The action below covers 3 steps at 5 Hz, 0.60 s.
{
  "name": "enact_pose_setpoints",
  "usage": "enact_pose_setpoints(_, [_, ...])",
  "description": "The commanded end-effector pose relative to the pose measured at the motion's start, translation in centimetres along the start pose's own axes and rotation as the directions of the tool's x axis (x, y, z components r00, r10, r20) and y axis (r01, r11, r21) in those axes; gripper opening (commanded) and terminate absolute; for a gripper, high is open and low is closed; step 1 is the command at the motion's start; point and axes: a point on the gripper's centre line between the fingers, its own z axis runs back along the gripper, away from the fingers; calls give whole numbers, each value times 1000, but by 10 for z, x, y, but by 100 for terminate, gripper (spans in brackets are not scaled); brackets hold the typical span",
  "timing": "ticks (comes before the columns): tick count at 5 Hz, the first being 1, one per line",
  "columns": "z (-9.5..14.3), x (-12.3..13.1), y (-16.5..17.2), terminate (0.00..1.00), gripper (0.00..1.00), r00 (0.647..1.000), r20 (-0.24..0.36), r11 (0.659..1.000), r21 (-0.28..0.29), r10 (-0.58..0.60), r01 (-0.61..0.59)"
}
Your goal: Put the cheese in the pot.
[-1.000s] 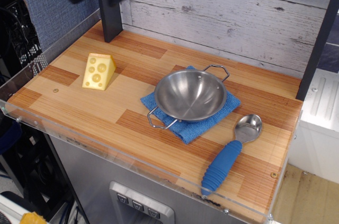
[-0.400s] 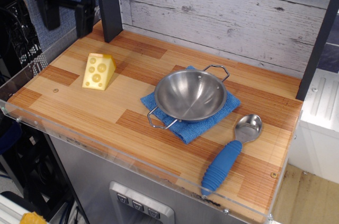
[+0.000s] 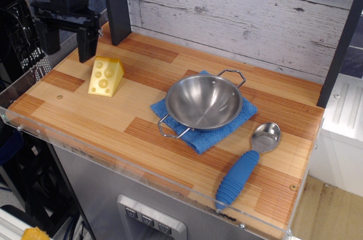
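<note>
The cheese [image 3: 105, 76] is a pale yellow wedge with darker round holes, standing on the left part of the wooden counter. The pot [image 3: 204, 101] is a shallow shiny steel pan with two wire loop handles, empty, sitting on a blue cloth [image 3: 199, 132] at the counter's middle. My gripper [image 3: 67, 47] is black, open and empty, fingers pointing down, hovering above the counter's far left, just left of and behind the cheese. It does not touch the cheese.
A metal spoon with a blue ribbed handle [image 3: 245, 169] lies at the front right. A dark post [image 3: 117, 7] stands at the back left against the plank wall. A clear acrylic lip [image 3: 142, 172] runs along the counter's front edge.
My gripper has come down and to the left and now hangs low, close to the cheese's left side. The cheese, pot and spoon have not moved.
</note>
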Motion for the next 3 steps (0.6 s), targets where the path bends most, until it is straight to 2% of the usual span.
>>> enact_pose_setpoints(1, [18, -11, -5, 0, 100, 997, 30, 995, -75, 73, -70])
enact_pose_setpoints(2, [11, -12, -21, 0, 100, 998, 29, 994, -90, 60, -57])
enact_pose_setpoints(3, [-2, -11, -36, 0, 100, 999, 25, 997, -64, 39, -37])
